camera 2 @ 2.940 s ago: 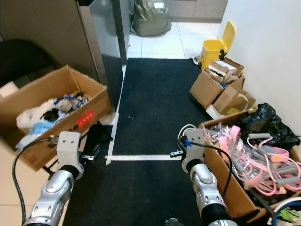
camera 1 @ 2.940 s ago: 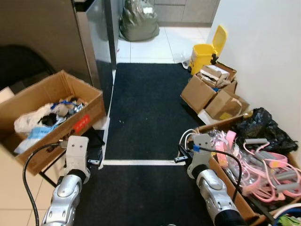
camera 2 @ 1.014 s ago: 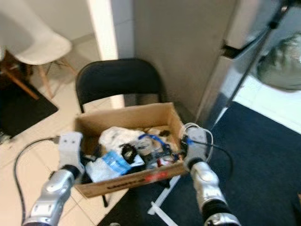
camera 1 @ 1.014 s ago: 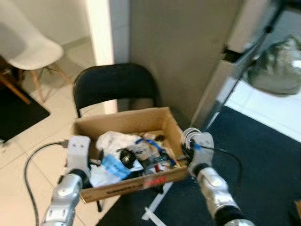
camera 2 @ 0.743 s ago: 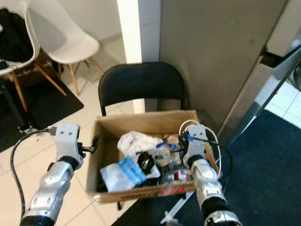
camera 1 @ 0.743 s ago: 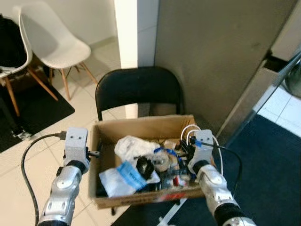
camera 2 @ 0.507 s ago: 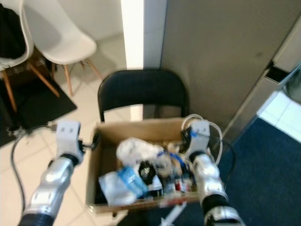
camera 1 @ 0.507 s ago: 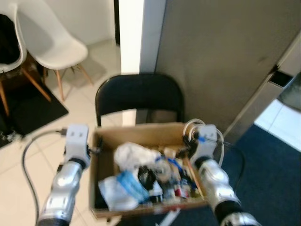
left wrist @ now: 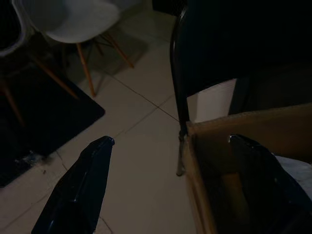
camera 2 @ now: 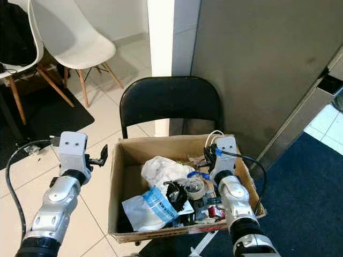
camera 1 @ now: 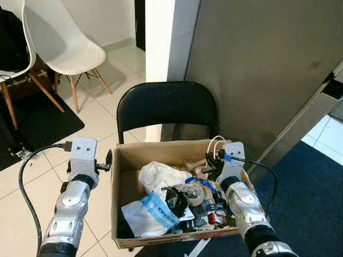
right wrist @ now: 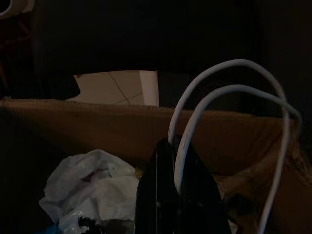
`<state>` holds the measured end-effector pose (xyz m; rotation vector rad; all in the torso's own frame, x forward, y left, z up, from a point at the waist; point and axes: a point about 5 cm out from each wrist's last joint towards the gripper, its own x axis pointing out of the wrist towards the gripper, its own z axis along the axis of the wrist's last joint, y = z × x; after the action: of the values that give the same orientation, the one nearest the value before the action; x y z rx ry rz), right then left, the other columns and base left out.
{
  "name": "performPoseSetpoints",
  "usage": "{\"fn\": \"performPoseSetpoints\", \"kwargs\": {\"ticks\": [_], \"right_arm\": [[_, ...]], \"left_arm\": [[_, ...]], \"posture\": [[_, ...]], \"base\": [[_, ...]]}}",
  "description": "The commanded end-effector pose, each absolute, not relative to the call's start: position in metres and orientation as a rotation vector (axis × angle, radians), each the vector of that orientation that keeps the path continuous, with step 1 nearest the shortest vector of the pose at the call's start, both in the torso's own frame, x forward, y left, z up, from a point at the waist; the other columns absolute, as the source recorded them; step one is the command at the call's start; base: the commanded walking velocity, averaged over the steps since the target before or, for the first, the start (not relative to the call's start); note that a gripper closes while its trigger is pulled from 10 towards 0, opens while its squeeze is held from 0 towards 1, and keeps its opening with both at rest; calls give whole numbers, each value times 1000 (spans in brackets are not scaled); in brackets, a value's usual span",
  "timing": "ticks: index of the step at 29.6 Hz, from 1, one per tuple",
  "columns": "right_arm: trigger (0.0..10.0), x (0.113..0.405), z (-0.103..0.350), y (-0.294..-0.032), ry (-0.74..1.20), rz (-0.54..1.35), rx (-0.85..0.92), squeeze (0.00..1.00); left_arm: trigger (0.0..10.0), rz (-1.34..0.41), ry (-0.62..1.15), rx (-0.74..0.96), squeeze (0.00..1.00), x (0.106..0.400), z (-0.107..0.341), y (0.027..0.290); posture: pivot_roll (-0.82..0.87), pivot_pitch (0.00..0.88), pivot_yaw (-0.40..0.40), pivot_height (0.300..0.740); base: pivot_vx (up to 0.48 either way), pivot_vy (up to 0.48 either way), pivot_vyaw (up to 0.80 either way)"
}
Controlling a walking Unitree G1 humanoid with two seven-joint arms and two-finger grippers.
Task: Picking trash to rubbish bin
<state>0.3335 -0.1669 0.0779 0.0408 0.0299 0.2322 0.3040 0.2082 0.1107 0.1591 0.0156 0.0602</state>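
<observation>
- Holding a loop of white cable (right wrist: pixel 229 97) in my right gripper (right wrist: pixel 173 185) — fingers pressed together on it, above the right side of the cardboard box (camera 1: pixel 119 176).
- My left gripper (camera 1: pixel 109 160) hangs just outside the box's left wall, fingers spread wide with nothing between them.
- That box sits on the seat of a black folding chair (camera 1: pixel 166 107) and is full of trash: a crumpled white bag (camera 1: pixel 161 175), a white and blue packet (camera 1: pixel 158 211), a tape roll (camera 1: pixel 193 194), dark scraps.
- A white chair (camera 1: pixel 64 48) stands well apart on the tiled floor (camera 1: pixel 102 115) — beside a black mat (camera 1: pixel 37 120).
- Grey wall panel (camera 1: pixel 257 59) rises behind the folding chair.
</observation>
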Motion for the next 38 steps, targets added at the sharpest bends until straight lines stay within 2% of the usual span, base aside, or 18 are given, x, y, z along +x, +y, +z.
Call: {"fn": "performPoseSetpoints", "kwargs": {"ticks": [1, 5, 8, 12, 15, 20, 25, 29, 38], "right_arm": [[10000, 336, 83, -169, 5, 229, 50, 0], [10000, 342, 94, -172, -44, 211, 114, 0], [10000, 348, 104, -171, -60, 261, 87, 0], [10000, 355, 109, -161, -20, 376, 30, 0], [10000, 359, 100, -143, 94, 486, -125, 0], [10000, 366, 105, -127, 108, 503, -196, 0], [10000, 370, 106, -118, 147, 531, -281, 0], [10000, 370, 104, -121, 170, 518, -319, 0], [10000, 372, 94, -159, 299, 311, -432, 0]], "left_arm": [[10000, 78, -26, 181, 0, 305, 118, 211], [10000, 83, -56, 164, 0, 307, 124, 211], [10000, -10, -35, 167, 0, 308, 120, 203], [10000, -154, -9, 154, 0, 305, 113, 185], [10000, -293, 5, 118, 0, 299, 105, 173], [10000, -442, 2, 58, 0, 291, 107, 162], [10000, -494, 8, 69, 0, 286, 110, 161], [10000, -491, 15, 88, 0, 284, 108, 162], [10000, -529, 29, 61, 0, 274, 104, 158]], "posture": [[75, 137, -22, 740], [74, 136, -22, 740], [68, 137, -19, 740], [67, 138, -18, 740], [54, 143, -21, 740], [66, 154, -35, 740], [70, 173, -47, 740], [67, 179, -50, 740], [59, 201, -54, 740]], "base": [[0, 0, 0], [0, 0, 0], [0, 0, 0], [0, 0, 0], [0, 0, 0], [0, 0, 0], [0, 0, 0], [0, 0, 0], [0, 0, 0]]}}
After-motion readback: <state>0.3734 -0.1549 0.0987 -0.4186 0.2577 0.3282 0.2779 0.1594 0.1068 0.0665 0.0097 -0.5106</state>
